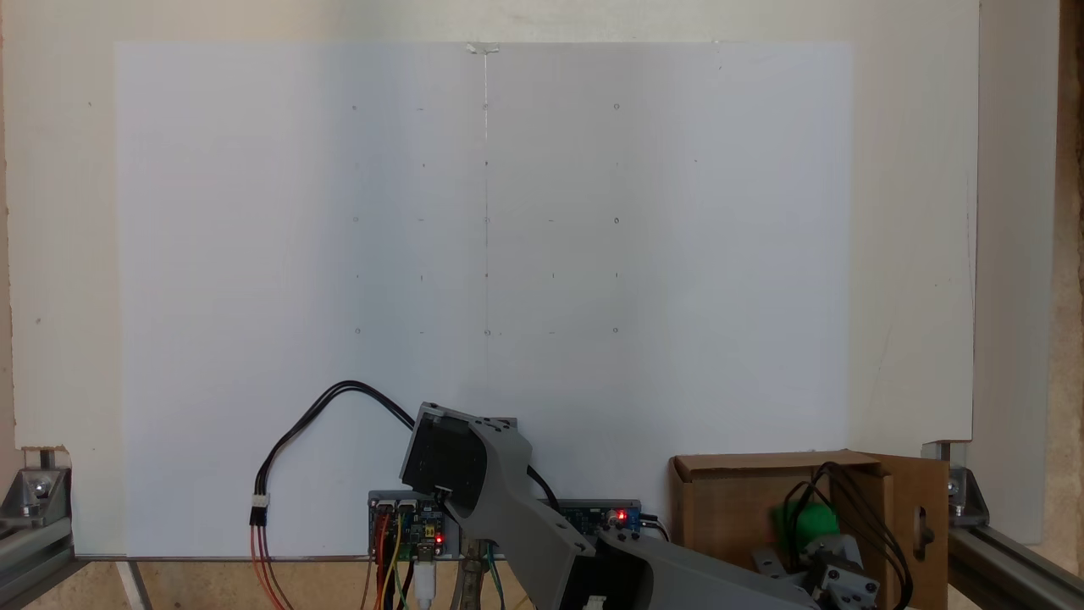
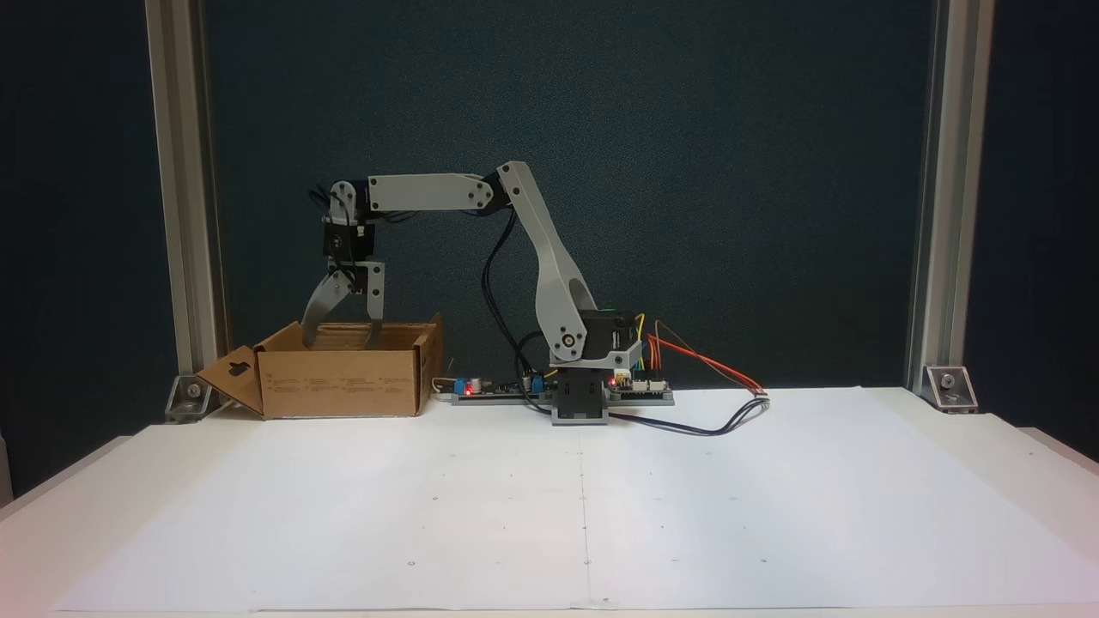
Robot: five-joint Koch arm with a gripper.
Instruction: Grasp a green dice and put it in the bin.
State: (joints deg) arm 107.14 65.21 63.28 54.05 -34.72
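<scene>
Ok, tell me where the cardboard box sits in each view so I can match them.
A fixed view from above: the cardboard box is at the bottom right, with something green inside and the arm reaching in.
A fixed view from the front: the box is left of centre, under the gripper.
Shared landmark: the flap with the keyhole cut-out.

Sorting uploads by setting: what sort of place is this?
Probably a hobby or lab test bench: a white paper sheet with a dot grid, aluminium frame posts, bare circuit boards beside the arm.
</scene>
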